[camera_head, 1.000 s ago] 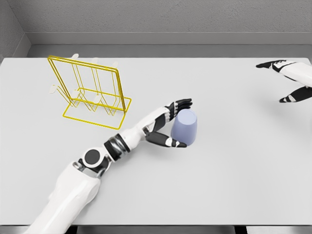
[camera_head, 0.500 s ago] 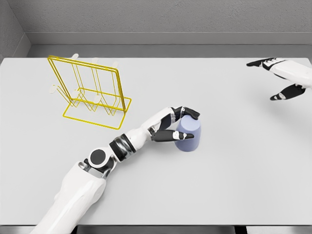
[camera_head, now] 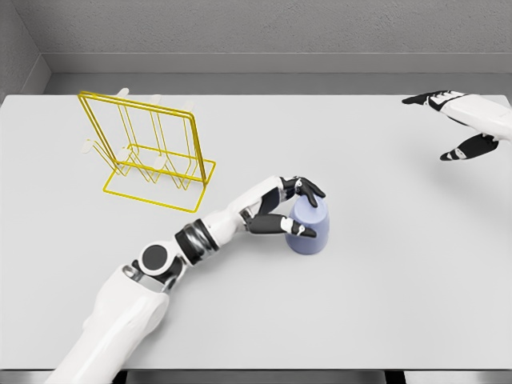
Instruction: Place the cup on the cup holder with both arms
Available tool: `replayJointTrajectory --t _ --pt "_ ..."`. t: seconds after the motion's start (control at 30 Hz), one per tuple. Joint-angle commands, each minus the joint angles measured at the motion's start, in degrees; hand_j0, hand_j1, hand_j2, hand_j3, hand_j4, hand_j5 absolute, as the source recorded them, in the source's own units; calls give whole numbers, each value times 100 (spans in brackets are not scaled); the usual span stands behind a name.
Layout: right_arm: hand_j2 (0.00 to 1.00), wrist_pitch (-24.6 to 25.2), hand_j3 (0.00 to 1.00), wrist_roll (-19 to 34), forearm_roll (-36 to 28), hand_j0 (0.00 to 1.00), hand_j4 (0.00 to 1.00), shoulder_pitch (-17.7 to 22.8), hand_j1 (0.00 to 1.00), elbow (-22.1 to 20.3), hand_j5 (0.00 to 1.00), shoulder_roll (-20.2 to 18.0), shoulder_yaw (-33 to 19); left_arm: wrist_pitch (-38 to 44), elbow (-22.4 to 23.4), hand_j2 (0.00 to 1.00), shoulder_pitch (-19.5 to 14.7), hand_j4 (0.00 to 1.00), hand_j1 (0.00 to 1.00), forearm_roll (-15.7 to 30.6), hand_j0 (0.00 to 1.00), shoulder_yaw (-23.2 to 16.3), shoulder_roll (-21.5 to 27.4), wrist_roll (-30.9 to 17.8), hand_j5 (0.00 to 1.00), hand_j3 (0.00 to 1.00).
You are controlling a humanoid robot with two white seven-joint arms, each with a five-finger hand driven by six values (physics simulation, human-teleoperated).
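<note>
The left hand (camera_head: 290,210) is wrapped around the lavender cup (camera_head: 310,230), dark fingers (camera_head: 308,188) over its top and the thumb across its near side, so the cup's left flank is hidden. The cup stands on the grey table (camera_head: 384,272), right of the yellow wire cup holder (camera_head: 148,152) and well apart from it. The right hand (camera_head: 464,124), fingers spread and holding nothing, hovers at the far right edge, its arm cut off by the frame.

A single head camera looks steeply down from the near side across the whole table (camera_head: 384,304) toward the far wall (camera_head: 264,28).
</note>
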Motion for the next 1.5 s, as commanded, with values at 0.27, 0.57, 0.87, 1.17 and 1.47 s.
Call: replayJointTrajectory --t 0.27,0.57,0.87,1.17,1.47 --pt "100 11 100 -2 -43 100 100 0 100 8 100 13 0 51 -1119 34 44 34 34 505 34 138 924 -83 34 34" --pt "100 11 100 7 -43 100 100 9 100 16 100 22 0 60 -1585 34 211 34 34 540 34 393 1161 -74 34 34" --pt "100 11 100 7 -43 100 100 0 100 104 100 30 -9 69 -1673 34 255 34 34 601 34 604 1337 -74 34 34" --pt "100 11 100 7 -43 100 100 -9 100 104 100 30 -9 60 -1911 35 378 35 35 786 35 806 1680 -65 35 35" --pt "100 11 100 7 -51 100 100 -9 100 104 100 30 -9 69 -2130 35 369 35 35 979 35 938 1935 -39 35 35"
